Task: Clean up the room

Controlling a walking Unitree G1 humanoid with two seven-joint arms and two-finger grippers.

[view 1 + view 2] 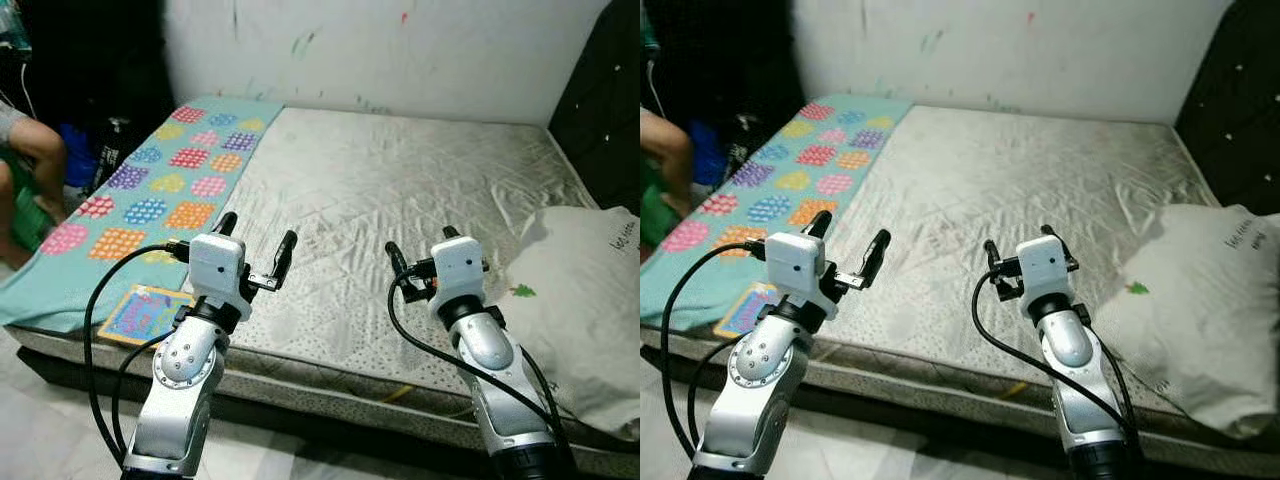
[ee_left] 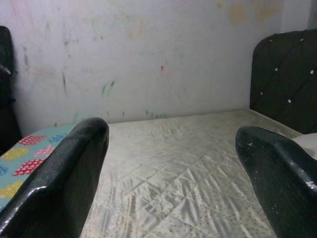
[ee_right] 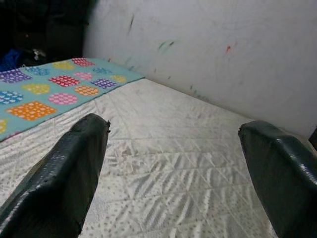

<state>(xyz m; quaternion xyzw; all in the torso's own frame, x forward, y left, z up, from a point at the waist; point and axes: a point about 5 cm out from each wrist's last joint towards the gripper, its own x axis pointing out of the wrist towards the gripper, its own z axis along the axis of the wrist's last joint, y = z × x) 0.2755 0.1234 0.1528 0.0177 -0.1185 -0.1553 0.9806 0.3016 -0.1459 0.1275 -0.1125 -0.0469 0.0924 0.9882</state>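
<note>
Blanket (image 1: pixel 165 190) on mattress (image 1: pixel 400 200), beyond left gripper (image 1: pixel 257 246); right gripper (image 1: pixel 420 258) alongside; both fingers apart.

- One mattress (image 1: pixel 400 190) before me
- One patterned blanket (image 1: pixel 150 200)
- One white pillow (image 1: pixel 580 300)
- One flat book (image 1: pixel 145 313)
- One person's knee (image 1: pixel 35 145)

Both eye views look down from the head onto the quilted grey mattress (image 1: pixel 400 190); each wrist view skims low across it. All share its far edge under the smudged white wall (image 2: pixel 148 54).
</note>
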